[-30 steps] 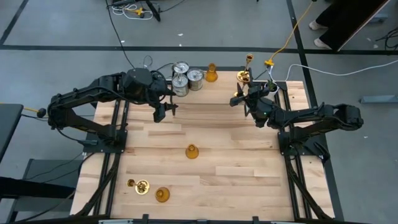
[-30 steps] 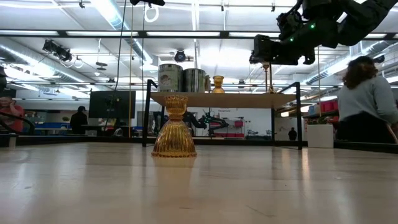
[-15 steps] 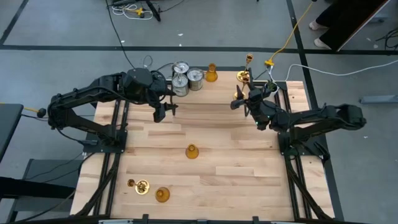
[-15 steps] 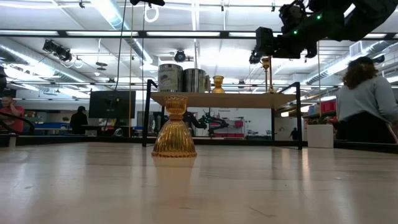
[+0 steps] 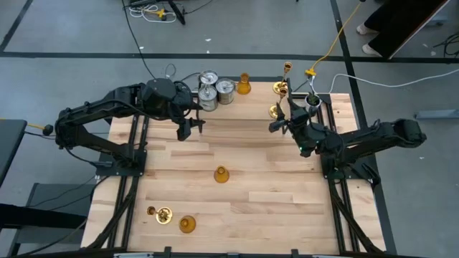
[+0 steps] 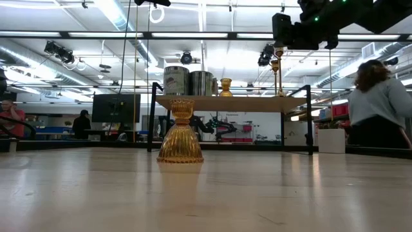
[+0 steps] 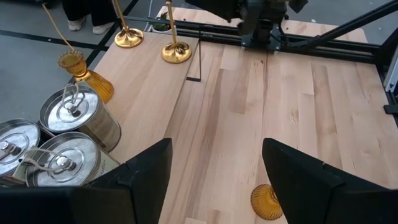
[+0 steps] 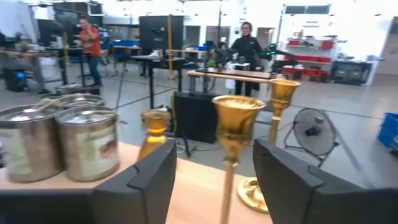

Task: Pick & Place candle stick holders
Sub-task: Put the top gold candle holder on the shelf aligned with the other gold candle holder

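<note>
My right gripper (image 5: 281, 125) is open and empty, raised just in front of a brass holder (image 5: 276, 111) that stands upright on its round base at the table's far edge. Its cup (image 8: 237, 116) shows ahead between my fingers. One more brass holder stands behind it. Three silvery cylinders (image 5: 215, 89) and an amber holder (image 5: 244, 84) stand at the far edge. Another amber holder (image 5: 221, 174) stands mid-table. A third amber one (image 5: 187, 224) and a brass one (image 5: 161, 213) are at the near left. My left gripper (image 5: 188, 129) hovers open and empty near the cylinders (image 7: 68, 130).
A small white pot with a plant (image 5: 313, 100) stands by the right arm at the far right. A bare stretch of table (image 5: 237, 140) lies between the two grippers. In the low view a person (image 6: 380, 103) sits beyond the table.
My right gripper has drawn back from the brass holder toward the table's near edge and gone up. The holder, earlier hidden under the gripper in the high view, now shows standing upright at the far edge.
</note>
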Motion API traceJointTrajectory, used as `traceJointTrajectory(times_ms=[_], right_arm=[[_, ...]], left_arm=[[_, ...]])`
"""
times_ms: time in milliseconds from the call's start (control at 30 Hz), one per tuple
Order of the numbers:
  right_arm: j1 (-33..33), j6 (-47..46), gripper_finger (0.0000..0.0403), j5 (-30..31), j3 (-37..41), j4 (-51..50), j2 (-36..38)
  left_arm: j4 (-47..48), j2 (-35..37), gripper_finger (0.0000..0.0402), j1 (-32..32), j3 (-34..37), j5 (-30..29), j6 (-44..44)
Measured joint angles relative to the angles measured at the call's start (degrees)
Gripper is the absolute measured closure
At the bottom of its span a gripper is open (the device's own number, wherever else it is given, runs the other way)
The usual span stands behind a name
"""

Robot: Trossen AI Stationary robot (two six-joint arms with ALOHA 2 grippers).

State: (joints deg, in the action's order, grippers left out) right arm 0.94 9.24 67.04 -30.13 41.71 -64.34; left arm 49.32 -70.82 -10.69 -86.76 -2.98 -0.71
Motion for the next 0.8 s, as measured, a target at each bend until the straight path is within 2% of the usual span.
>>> traceJointTrajectory(times_ms=[167,333,533,733,800], right_arm=[[2.0,-6.8,0.0199,-1.5,0.0,-5.5,0.0],[2.4,-17.2,0.0229,-7.7,0.0,-15.2,0.0],[2.3,-26.0,0.03,-10.2,0.0,-26.8,0.0],[0.9,-30.3,0.0389,-13.0,0.0,-32.7,0.0],[0.1,-30.4,0.0397,-14.9,0.0,-33.6,0.0]], left_arm=[[0.0,0.0,0.0145,0.0,0.0,0.0,0.0],[0.0,0.0,0.0145,0.0,0.0,0.0,0.0],[0.0,0.0,0.0145,0.0,0.0,0.0,0.0],[0.0,0.0,0.0145,0.0,0.0,0.0,0.0],[0.0,0.0,0.0145,0.0,0.0,0.0,0.0]])
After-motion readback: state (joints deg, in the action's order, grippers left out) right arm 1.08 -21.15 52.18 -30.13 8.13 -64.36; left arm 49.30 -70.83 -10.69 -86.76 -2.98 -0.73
